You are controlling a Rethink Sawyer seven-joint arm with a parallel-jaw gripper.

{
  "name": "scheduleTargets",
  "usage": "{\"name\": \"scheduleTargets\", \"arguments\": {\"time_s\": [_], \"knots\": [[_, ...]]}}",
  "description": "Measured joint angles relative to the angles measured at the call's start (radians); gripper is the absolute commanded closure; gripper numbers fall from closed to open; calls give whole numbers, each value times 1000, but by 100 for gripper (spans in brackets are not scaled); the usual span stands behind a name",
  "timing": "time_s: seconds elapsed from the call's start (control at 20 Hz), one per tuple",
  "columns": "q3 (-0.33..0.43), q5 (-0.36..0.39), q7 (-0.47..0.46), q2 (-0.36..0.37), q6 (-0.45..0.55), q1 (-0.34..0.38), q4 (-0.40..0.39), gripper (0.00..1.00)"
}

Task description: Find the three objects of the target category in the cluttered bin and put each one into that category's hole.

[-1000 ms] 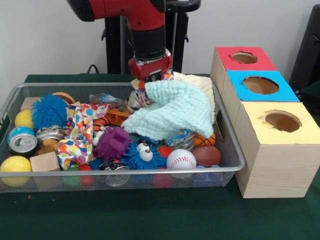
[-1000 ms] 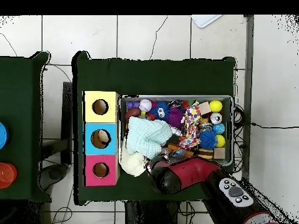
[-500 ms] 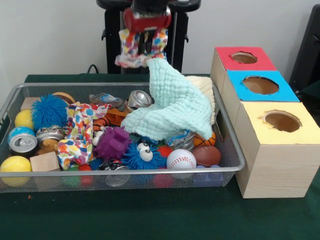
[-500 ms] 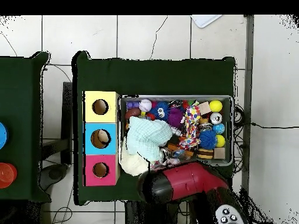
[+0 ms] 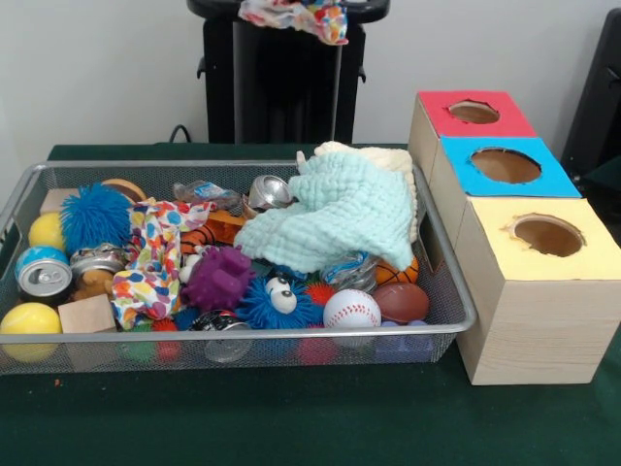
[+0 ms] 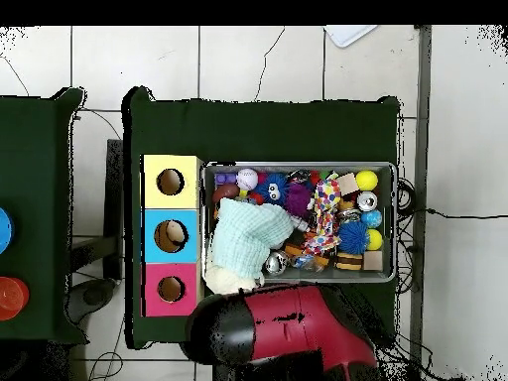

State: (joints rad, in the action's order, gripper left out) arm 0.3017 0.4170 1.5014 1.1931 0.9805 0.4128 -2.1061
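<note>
A polka-dot cloth hangs in the air at the top edge of the front view, above the back of the wire bin. It is held from above by my gripper, which is cut off by that edge. In the overhead view my red arm covers the gripper and that cloth. A second polka-dot cloth lies at the bin's left part; it also shows in the overhead view. A third is hidden. The hole in the yellow-topped box is open; it also shows in the overhead view.
A mint-green waffle cloth lies over a cream cloth at the bin's right back. Balls, cans, fuzzy toys and wooden blocks fill the bin. The blue-topped box and red-topped box stand behind the yellow one.
The gripper has risen from the bin with the polka-dot cloth, up to the picture's top. The mint cloth, lifted along for a moment, has dropped back into the bin.
</note>
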Motion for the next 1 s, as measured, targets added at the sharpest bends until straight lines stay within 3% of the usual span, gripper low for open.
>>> {"name": "scheduleTargets", "arguments": {"time_s": [0.2,0.25,0.45,0.55,0.75,1.0], "knots": [[0,-102,1,-33,-200,-23,-34,100],[0,-138,1,-58,-324,-38,-52,100],[-4,-174,3,-106,-531,-87,-62,100],[-13,-183,7,-128,-589,-124,-53,100],[-36,-203,16,-167,-603,-207,-16,100],[-65,-237,20,-194,-536,-281,43,100]]}}
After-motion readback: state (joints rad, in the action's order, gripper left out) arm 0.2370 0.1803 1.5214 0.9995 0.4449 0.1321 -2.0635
